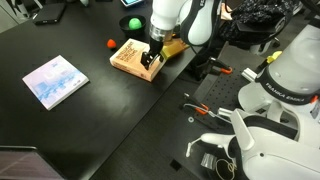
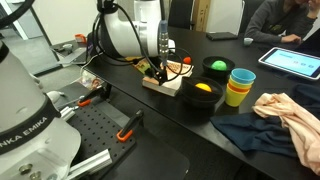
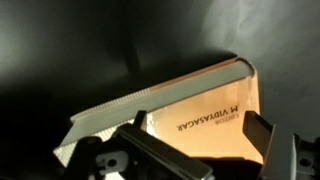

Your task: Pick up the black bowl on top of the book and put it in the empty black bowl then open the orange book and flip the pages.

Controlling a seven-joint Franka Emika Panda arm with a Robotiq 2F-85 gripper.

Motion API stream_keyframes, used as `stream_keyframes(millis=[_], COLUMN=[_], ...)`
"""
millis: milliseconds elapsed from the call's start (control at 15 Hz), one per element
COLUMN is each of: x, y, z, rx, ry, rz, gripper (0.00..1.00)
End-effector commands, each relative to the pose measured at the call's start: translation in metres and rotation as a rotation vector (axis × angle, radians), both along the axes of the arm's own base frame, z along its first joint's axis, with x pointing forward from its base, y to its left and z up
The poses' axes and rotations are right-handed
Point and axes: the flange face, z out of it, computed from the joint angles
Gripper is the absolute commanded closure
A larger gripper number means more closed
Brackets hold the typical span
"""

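The orange book (image 1: 128,55) is being shown lying on the black counter (image 1: 90,120), with the end effector (image 1: 152,63) being held low at one of its edges. In the wrist view the fingers (image 3: 262,140) are being held apart with the orange cover between them; whether it is being touched cannot be told. In an exterior view the black bowl (image 2: 200,92), yellow ball inside, is being shown off the book, just beside it. Whether the empty black bowl is lying beneath it cannot be told. A bowl with a green ball (image 2: 215,67) is being shown farther back.
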Motion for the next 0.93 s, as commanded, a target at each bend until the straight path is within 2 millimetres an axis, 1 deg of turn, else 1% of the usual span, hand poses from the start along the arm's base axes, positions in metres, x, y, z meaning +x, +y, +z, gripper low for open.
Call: stream_keyframes(millis=[0, 200, 400, 600, 733, 867], x=[0.032, 0.045, 0.053, 0.058, 0.061, 0.062], y=[-0.016, -0.028, -0.047, -0.061, -0.073, -0.08], z=[0.005, 0.011, 0.014, 0.018, 0.017, 0.014], rx=[-0.007, -0.032, -0.073, -0.108, -0.111, -0.11], ry=[-0.011, 0.021, 0.054, 0.063, 0.072, 0.083], rz=[0.005, 0.001, 0.005, 0.016, 0.01, 0.011], gripper=[0.0, 0.0, 0.0, 0.0, 0.0, 0.0])
